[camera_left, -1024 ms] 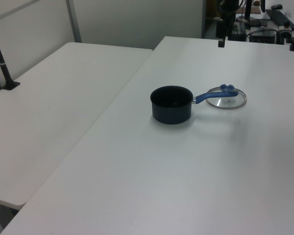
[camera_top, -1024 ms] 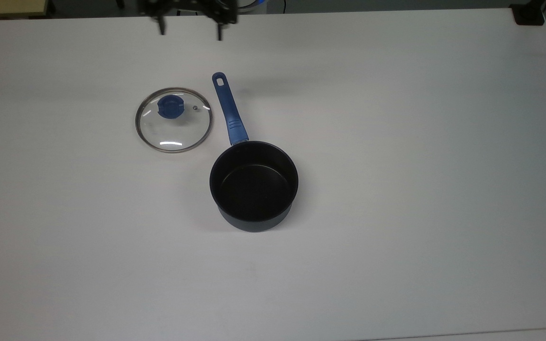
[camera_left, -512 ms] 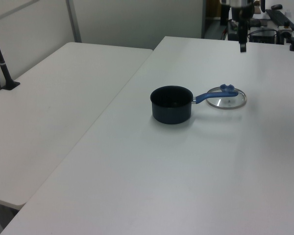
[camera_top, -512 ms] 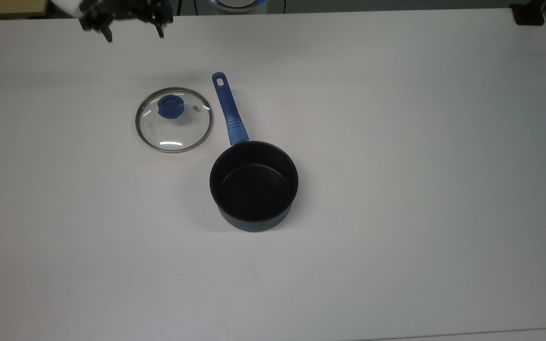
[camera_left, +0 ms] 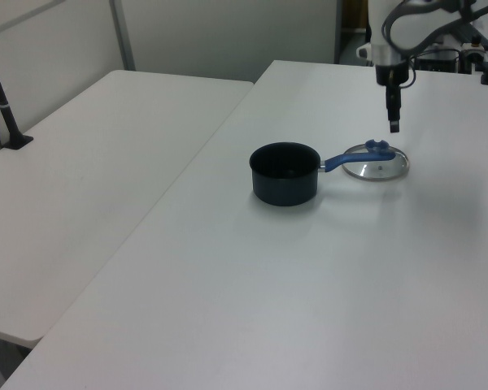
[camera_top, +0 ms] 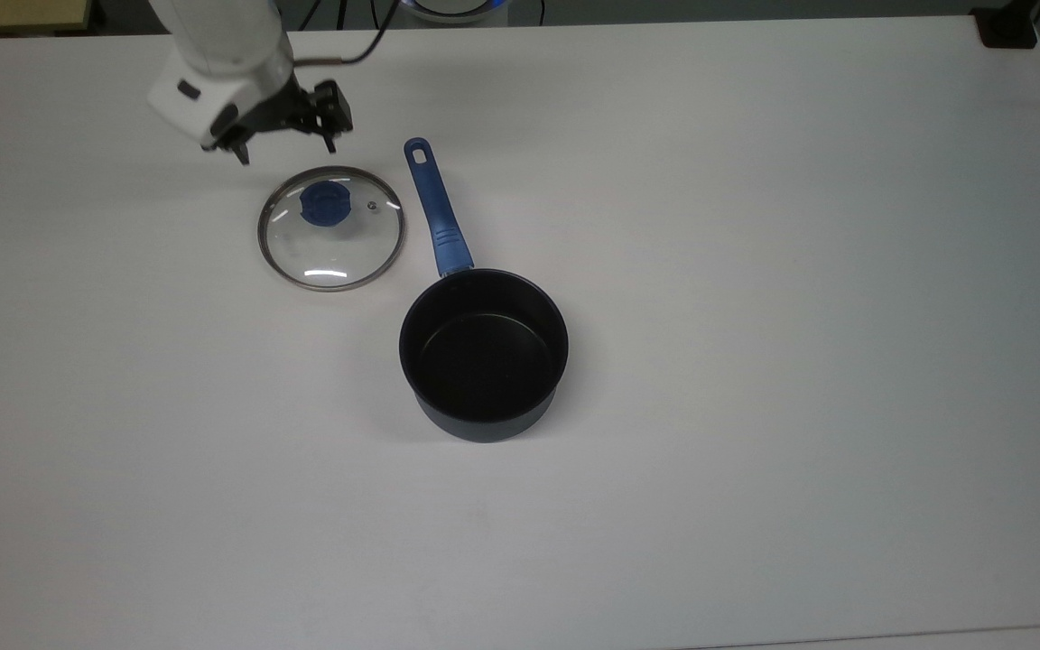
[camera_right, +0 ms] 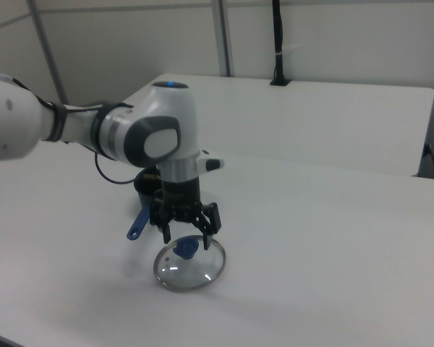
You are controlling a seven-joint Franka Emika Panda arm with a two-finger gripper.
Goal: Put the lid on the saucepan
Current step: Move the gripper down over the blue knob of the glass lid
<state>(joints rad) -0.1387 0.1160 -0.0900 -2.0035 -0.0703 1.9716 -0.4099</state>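
The lid [camera_top: 331,228] is clear, glossy glass inside a shiny metal rim, with a matt blue plastic-looking knob. The saucepan [camera_top: 484,354] has a dark, smooth coating with a dull sheen and a blue plastic-looking handle. The table [camera_top: 755,271] is smooth matt white. The hand [camera_top: 286,144] is matt black below a glossy white casing.

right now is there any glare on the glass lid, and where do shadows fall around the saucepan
Top view: two bright white streaks of glare sit on the glass lid, and the saucepan casts only faint soft shadows toward the top view's left and right. Left view: the table looks evenly lit, the pan's shadow barely visible. Right view: the lid reflects a pale sheen.
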